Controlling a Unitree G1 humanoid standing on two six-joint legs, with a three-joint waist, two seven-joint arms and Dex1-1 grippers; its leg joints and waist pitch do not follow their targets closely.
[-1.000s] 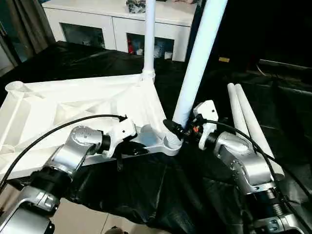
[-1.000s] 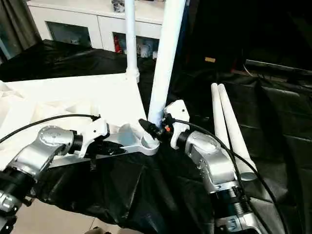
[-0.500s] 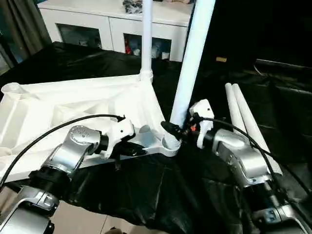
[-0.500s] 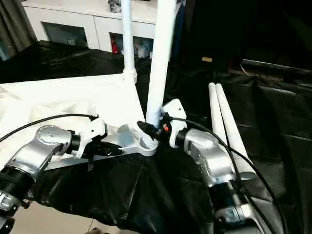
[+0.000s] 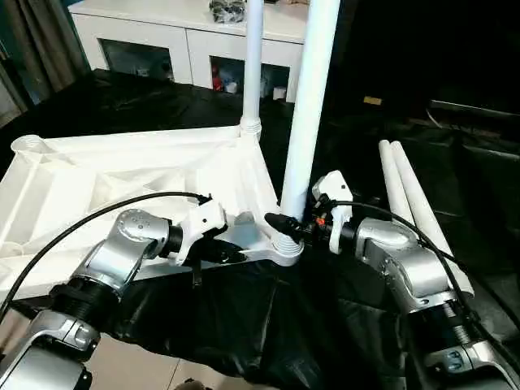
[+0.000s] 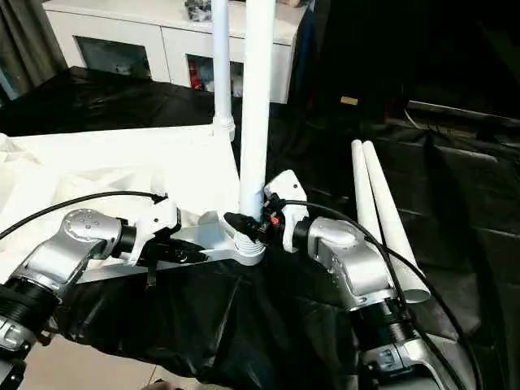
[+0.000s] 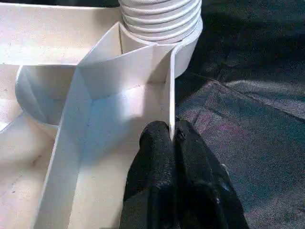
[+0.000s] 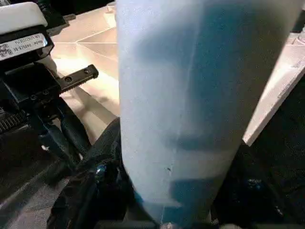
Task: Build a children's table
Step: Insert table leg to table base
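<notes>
Main risk from here: cross-threading. The leg (image 5: 309, 106) in my right claw (image 5: 286, 225) looks near upright, but if it tips while I turn it, the ribbed end binds in the near corner socket (image 5: 286, 248). Second risk: the tabletop (image 5: 122, 175) twists or slides on the black cloth (image 5: 268, 325), since only a thin rib (image 7: 170, 90) is clamped, and a slip there lets the socket walk off axis.

Right claw is closed around the leg just above the socket. Left claw (image 7: 172, 143) is pinched tight on the rib beside that corner.

Tabletop lies upside down on the counter, left of centre, white plastic, ribbed underside up, an empty socket at the far left corner (image 5: 26, 145). A first leg (image 5: 253, 61) stands in the far socket. Two spare legs (image 5: 410, 203) lie side by side on the cloth to the right, touching.
</notes>
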